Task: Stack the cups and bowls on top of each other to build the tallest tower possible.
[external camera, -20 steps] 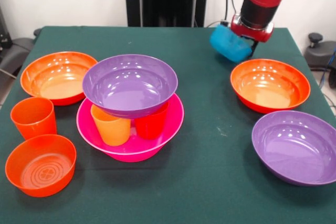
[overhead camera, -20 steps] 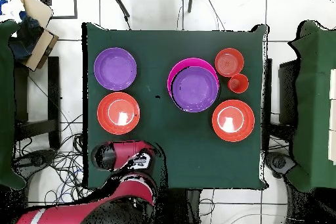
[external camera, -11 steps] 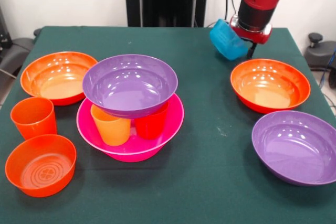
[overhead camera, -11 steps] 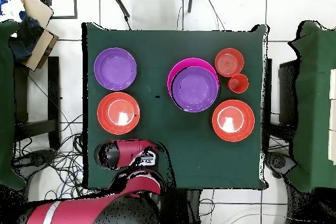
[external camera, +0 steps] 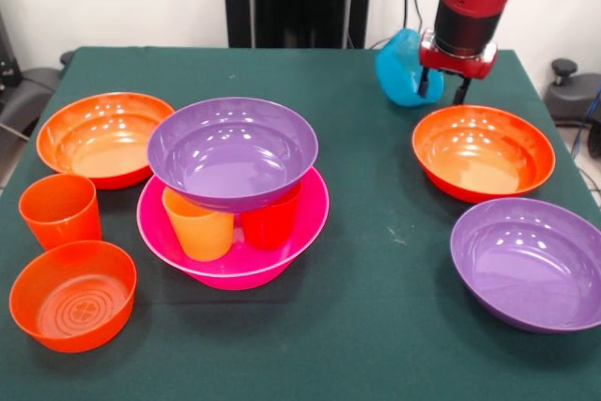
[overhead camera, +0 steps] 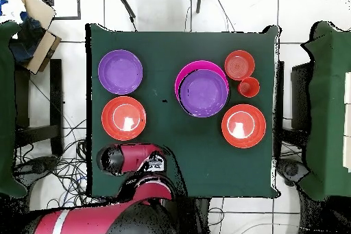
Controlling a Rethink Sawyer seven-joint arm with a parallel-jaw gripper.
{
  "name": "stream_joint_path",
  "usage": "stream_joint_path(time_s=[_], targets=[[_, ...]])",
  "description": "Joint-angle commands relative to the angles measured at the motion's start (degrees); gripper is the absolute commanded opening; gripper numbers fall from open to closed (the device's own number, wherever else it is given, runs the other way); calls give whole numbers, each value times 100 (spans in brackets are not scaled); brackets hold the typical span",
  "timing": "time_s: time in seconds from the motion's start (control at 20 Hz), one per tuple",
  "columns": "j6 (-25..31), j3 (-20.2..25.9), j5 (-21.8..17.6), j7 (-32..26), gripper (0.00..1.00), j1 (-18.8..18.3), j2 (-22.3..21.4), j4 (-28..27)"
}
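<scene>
One blue bowl (external camera: 402, 69), beside the open gripper (external camera: 439, 91), is still tipped on its side, not yet ready for carrying to the tower (external camera: 233, 196).

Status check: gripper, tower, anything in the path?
Gripper open by small blue bowl, on the table. Tower: pink bowl, two cups, purple bowl on top. Nothing in between.
</scene>
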Motion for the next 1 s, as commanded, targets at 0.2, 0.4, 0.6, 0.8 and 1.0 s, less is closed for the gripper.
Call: stream_joint_path(time_s=[0.2,0.4,0.6,0.8,1.0], targets=[[1027,-393,-310,229,100,472,-185,-861],[1144,-886,-380,426,100,797,-50,-1010],[1180,-1019,-467,307,100,787,-56,-1003],[881,-921,-517,182,100,632,-8,-933],[532,-667,-564,55,100,383,95,-907]])
